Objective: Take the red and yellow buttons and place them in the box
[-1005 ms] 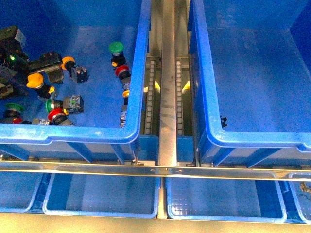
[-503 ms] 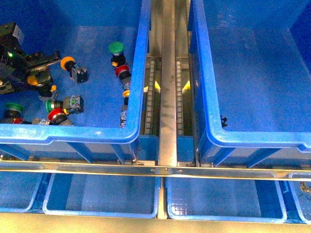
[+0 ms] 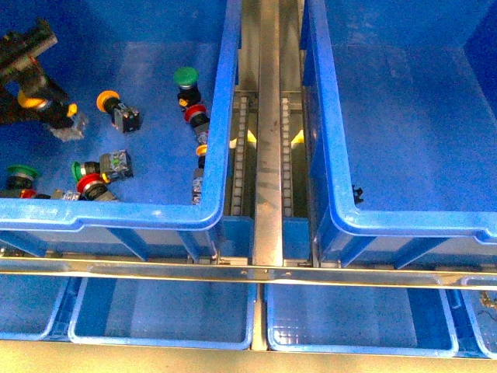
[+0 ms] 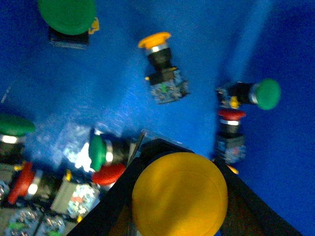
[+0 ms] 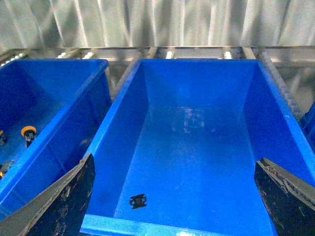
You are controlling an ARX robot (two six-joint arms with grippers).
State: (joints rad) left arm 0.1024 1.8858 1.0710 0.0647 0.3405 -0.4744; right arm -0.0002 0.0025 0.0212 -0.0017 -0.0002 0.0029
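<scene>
My left gripper (image 3: 37, 99) is shut on a yellow button (image 3: 33, 101) and holds it above the floor of the left blue crate (image 3: 220, 116), at its far left. In the left wrist view the yellow cap (image 4: 179, 194) fills the space between the black fingers (image 4: 110, 201). A second yellow button (image 3: 109, 100) (image 4: 157, 42) and red buttons (image 3: 196, 114) (image 3: 91, 185) (image 4: 231, 115) lie on that crate's floor. The box (image 3: 322, 116) at the right holds only a small black part (image 3: 357, 194). My right gripper (image 5: 174, 206) is open and empty in front of the box (image 5: 123, 132).
Green-capped buttons (image 3: 185, 76) (image 3: 22, 172) (image 4: 266, 93) (image 4: 66, 14) lie among the others. A metal roller rail (image 3: 268, 132) runs between the two crates. Shallow blue trays (image 3: 163, 311) sit below the front bar. The left crate also shows in the right wrist view (image 5: 44, 108).
My left gripper has closed on the yellow button and lifted it, moving up and to the left in the front view. The other buttons have stayed put.
</scene>
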